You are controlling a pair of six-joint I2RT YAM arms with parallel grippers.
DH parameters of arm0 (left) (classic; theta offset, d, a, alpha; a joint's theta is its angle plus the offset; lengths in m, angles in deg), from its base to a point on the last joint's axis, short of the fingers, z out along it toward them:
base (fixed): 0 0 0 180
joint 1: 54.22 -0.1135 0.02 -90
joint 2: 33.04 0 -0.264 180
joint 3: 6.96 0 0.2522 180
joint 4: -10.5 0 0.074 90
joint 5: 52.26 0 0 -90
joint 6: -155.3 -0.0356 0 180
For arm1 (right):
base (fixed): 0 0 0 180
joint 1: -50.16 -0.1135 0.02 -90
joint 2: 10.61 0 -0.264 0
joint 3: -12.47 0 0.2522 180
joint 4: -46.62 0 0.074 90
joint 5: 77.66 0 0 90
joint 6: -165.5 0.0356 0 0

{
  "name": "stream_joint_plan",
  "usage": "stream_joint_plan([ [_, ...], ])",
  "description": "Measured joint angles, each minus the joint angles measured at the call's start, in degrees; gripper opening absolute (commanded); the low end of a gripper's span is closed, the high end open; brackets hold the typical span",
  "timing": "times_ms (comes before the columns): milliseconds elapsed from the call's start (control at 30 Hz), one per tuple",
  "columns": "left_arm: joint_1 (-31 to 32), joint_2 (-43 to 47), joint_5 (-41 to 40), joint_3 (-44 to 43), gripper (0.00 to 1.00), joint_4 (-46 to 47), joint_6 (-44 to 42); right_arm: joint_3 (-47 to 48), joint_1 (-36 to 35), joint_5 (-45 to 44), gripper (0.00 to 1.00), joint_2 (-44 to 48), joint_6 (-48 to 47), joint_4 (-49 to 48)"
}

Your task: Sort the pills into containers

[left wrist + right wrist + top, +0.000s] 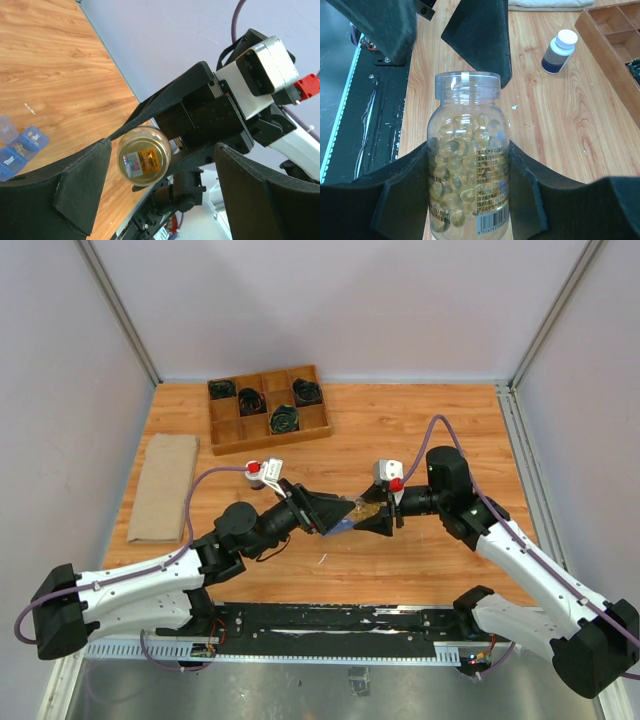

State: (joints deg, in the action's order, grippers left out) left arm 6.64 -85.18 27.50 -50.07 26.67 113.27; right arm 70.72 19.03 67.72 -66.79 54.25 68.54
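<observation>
The right gripper (pixel 467 192) clamped the uncapped clear bottle (pixel 468 150) of yellowish pills (pixel 454 167), its base cut off, while the left gripper (pixel 164 146) stood wide open around its end without touching it, and the blue pill organizer (pixel 19 150) below was mostly cropped, its contents unclear.

The pill organizer (pixel 22 147), at eight o'clock in the left wrist view, has lids reading "Thur" and, faintly, "Sat". The clear pill bottle (pixel 467 170) has a label with small Chinese print and a barcode beginning 6 97679.

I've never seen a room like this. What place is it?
Probably a robot testing lab: left arm and right arm bolted to a wooden table, plain walls around, a pill bottle for practice.
</observation>
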Motion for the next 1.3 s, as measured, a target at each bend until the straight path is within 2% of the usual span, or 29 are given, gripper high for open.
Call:
stream_joint_plan([
  [233, 0.9, -4.2, -4.6, -4.3, 0.76, -5.0, 0.1, 0.0, 0.0, -0.2, 0.04, 0.0, 0.0, 0.2],
  [400, 0.9, -4.4, -6.6, -5.4, 0.74, -7.8, 0.1, 0.0, 0.0, -0.3, 0.04, 0.0, 0.0, 0.2],
  [700, 0.9, -3.5, -7.1, -5.4, 0.71, -10.1, 0.5, 0.0, 0.0, -1.5, 0.04, -0.2, 0.0, 0.3],
  [800, 0.9, -3.1, -7.1, -5.4, 0.67, -10.1, 0.6, 0.0, 0.0, -2.0, 0.04, -0.5, 0.0, 0.3],
  [1067, 0.9, -3.2, -6.9, -5.4, 0.66, -10.5, 0.8, 0.0, 0.0, -3.0, 0.04, -0.5, 0.0, 0.3],
  [1200, 0.9, -3.2, -6.9, -5.4, 0.60, -10.8, 0.7, 0.0, 0.0, -3.0, 0.04, -0.5, 0.0, 0.3],
  [1300, 0.9, -3.4, -6.9, -5.4, 0.58, -10.8, 0.7, 0.0, 0.0, -3.0, 0.03, -0.5, 0.0, 0.3],
])
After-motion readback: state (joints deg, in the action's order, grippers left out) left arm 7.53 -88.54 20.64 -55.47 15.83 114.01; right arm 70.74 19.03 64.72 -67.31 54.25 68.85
